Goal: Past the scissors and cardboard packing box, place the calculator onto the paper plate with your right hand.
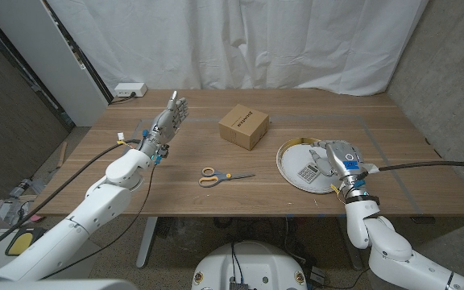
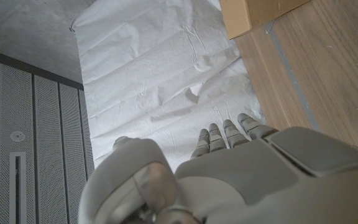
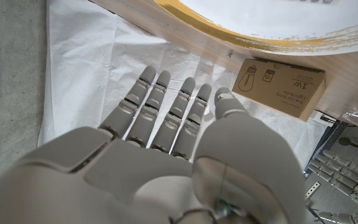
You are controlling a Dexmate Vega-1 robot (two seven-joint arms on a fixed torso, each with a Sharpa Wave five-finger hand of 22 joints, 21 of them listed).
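One calculator (image 1: 308, 171) on paper plate (image 1: 290, 150), right hand (image 1: 338, 156) beside, fingers (image 3: 166, 102) mostly closed

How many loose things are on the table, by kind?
Scissors: 1
Box: 1
Plate: 1
Calculator: 1, lying on the plate
Power strip: 1, at the far corner
Total: 5
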